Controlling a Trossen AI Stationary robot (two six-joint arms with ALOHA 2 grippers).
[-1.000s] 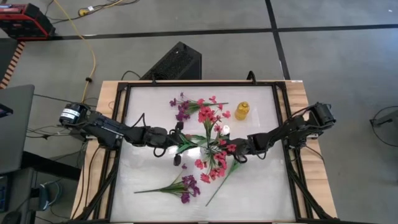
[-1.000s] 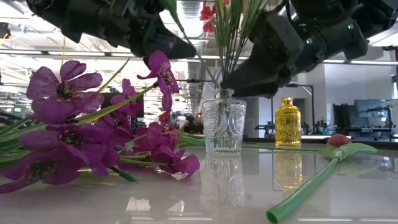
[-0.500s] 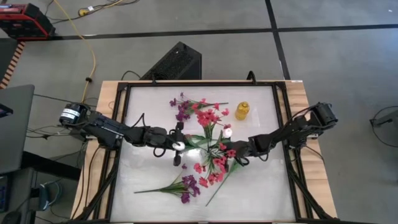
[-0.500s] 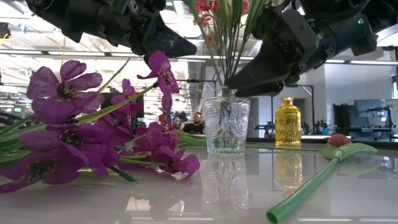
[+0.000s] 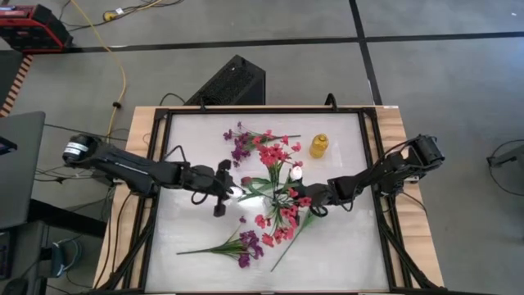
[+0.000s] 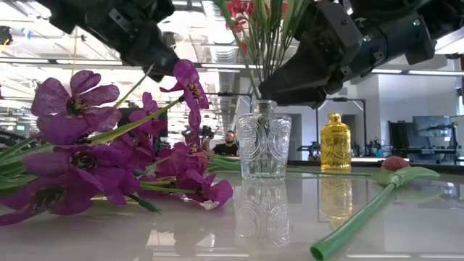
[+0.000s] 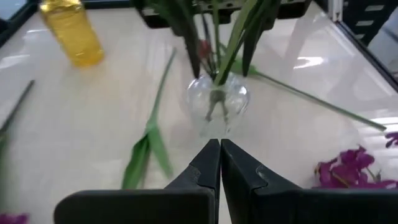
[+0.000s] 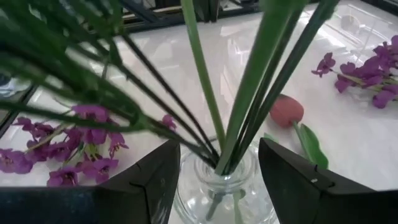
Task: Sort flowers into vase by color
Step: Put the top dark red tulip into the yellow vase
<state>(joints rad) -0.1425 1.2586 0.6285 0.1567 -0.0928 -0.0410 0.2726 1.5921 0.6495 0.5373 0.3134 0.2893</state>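
A clear glass vase (image 6: 262,145) stands mid-table with several green stalks (image 8: 249,93) in its mouth and red-pink blossoms (image 5: 274,156) above. A whitish bud (image 5: 295,174) shows among them. My right gripper (image 8: 219,144) is open, with one finger on each side of the stalks just above the vase's neck (image 8: 217,177), touching neither. My left gripper (image 7: 219,146) is shut and empty, hovering left of the vase (image 7: 217,102). Purple stems (image 5: 246,244) lie flat near the near edge, and more purple (image 5: 239,146) lies farther off. A tulip (image 6: 395,164) lies on the table.
A small yellow glass bottle (image 5: 318,146) stands toward the far right of the vase. Purple blossoms (image 6: 80,145) fill the near-left foreground in the low view. The tulip's stalk (image 6: 355,217) runs toward the near edge. A black frame (image 5: 164,115) rims the table.
My left gripper has drawn back from the vase's stalks toward the table's left and now hangs clear of them. My right gripper has stayed at the vase's mouth.
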